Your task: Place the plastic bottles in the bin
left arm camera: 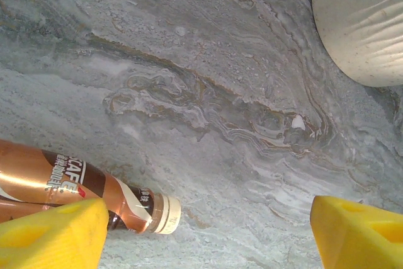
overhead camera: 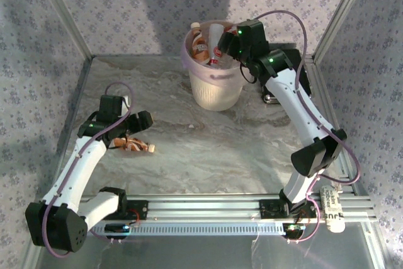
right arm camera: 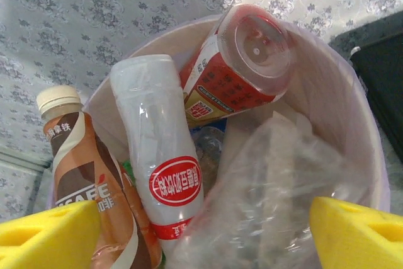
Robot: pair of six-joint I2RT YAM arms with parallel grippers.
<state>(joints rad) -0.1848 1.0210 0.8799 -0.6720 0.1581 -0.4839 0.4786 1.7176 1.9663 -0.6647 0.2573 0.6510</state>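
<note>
The bin [overhead camera: 214, 92] stands upright at the far middle of the table [overhead camera: 220, 149], with the bottles [right arm camera: 160, 155] inside mostly on end and one upright brown bottle [right arm camera: 82, 174] cap up. The right arm [overhead camera: 296, 102] stretches over its rim, with the right gripper [overhead camera: 228, 45] aimed mostly leftward and its fingers spread on nothing. The bent left arm [overhead camera: 79, 162] holds the left gripper [left arm camera: 208, 237], jaws apart, above a flat brown bottle [left arm camera: 69, 184] whose cap points rightward.

- The bin [overhead camera: 214, 89], pale, translucent and ribbed, stands upright near the tabletop's far edge.
- Inside it lean a brown coffee bottle [right arm camera: 82, 174], a white bottle [right arm camera: 160, 155] with a red oval label, and a red-labelled bottle [right arm camera: 242, 61], base up.
- A copper-brown bottle [left arm camera: 69, 184] lies on its side near the left edge.
</note>
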